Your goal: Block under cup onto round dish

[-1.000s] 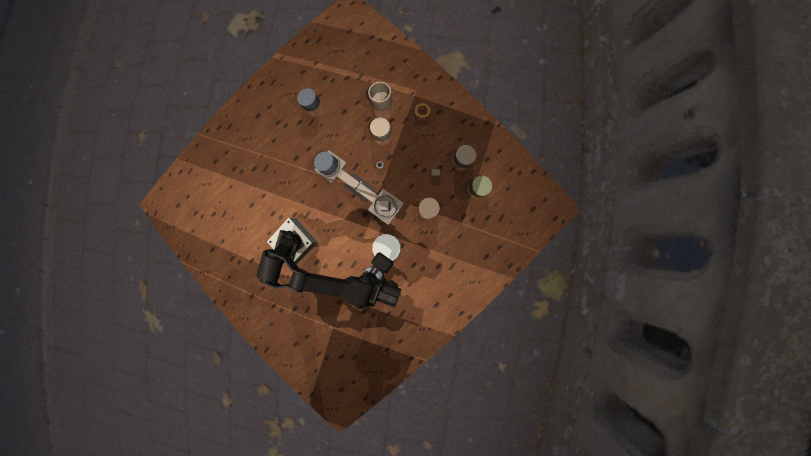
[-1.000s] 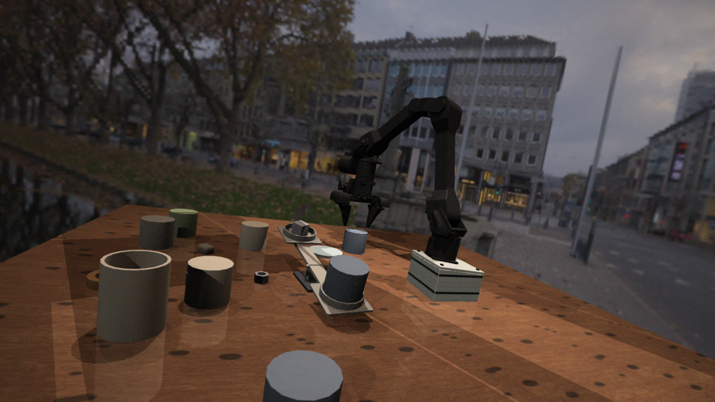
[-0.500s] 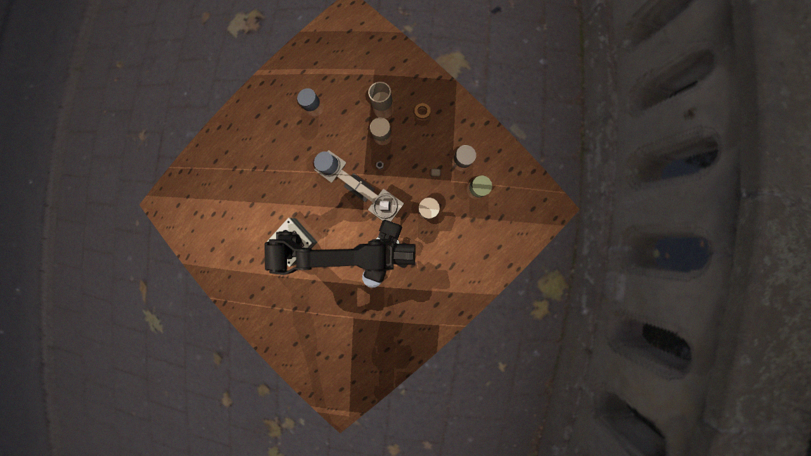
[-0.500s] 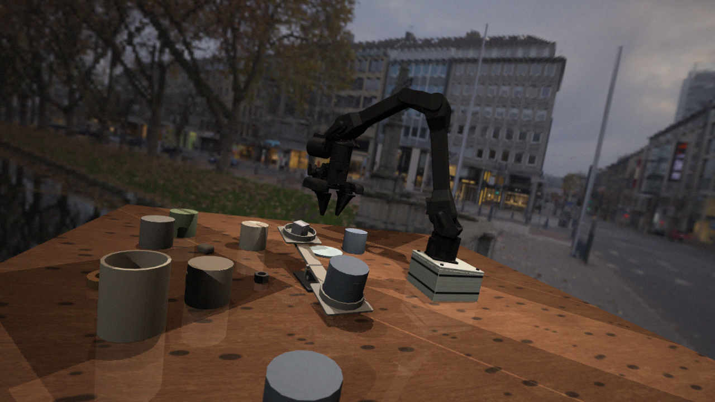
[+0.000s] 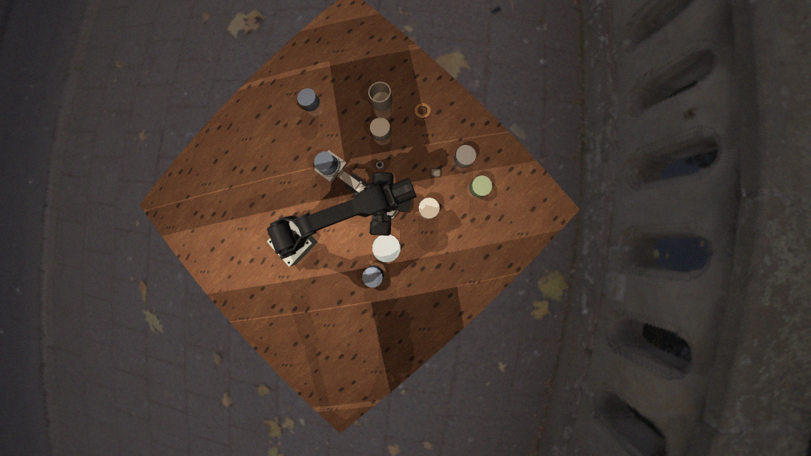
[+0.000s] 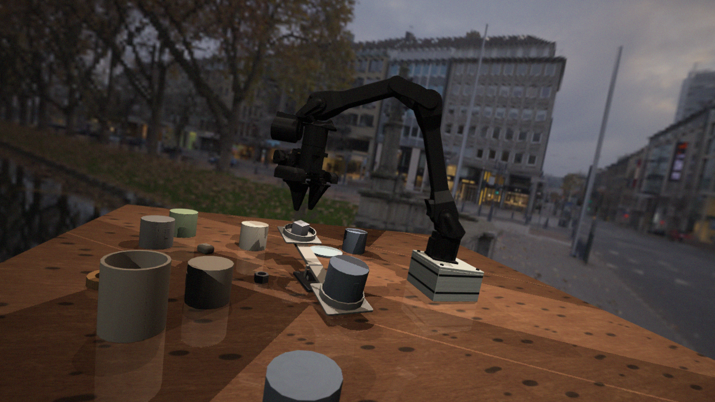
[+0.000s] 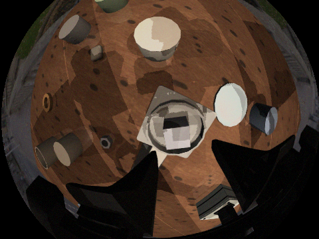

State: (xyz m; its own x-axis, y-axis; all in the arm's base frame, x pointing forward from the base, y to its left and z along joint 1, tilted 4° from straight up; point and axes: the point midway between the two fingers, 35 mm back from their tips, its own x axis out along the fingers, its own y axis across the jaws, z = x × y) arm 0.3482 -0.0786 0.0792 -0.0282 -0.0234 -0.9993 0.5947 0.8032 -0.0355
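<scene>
A pale grey block [image 6: 300, 228] [image 7: 177, 137] sits uncovered inside the ringed holder at the raised far end of the balance [image 6: 307, 254] [image 7: 211, 116]. My gripper [image 6: 304, 209] [image 7: 185, 150] is open and empty, pointing down above the block. One blue-grey cup [image 5: 326, 163] [image 6: 346, 280] stands upside down on the balance's other, lower end. The other blue-grey cup [image 5: 372, 277] [image 6: 354, 241] [image 7: 264, 118] stands on the table beside the dish. The round white dish [image 5: 386, 248] [image 6: 327, 251] [image 7: 230, 105] is bare. In the overhead view my arm hides the block.
A cream cylinder [image 5: 429, 208] [image 6: 253, 236] [image 7: 157, 36] stands close to the block's end. Grey and green cylinders [image 5: 481, 185] stand beyond it. A hex nut [image 5: 379, 164] [image 7: 106, 142], a small stone [image 5: 435, 172], an orange ring [image 5: 415, 110], a tall open cup [image 5: 379, 104] and another blue-grey cylinder [image 5: 307, 99] lie around.
</scene>
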